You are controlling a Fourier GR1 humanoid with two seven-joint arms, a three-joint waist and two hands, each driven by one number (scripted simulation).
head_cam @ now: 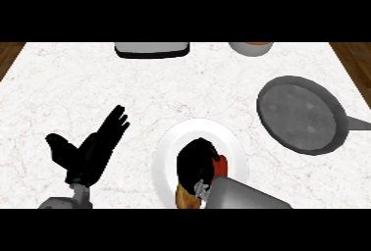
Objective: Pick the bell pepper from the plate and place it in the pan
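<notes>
A white plate lies near the counter's front, right of middle. My right hand reaches over it from the lower edge, fingers curled down onto the bell pepper, of which only a red sliver shows at the hand's right side. An orange-brown bit shows at the plate's near rim beside the forearm. The grey pan sits to the right, its handle pointing right. My left hand stays open at the lower left, fingers up, away from the plate.
A white and black appliance stands at the counter's back edge, left of middle. An orange-filled bowl sits at the back right. Wooden floor shows past both side edges of the white marble counter.
</notes>
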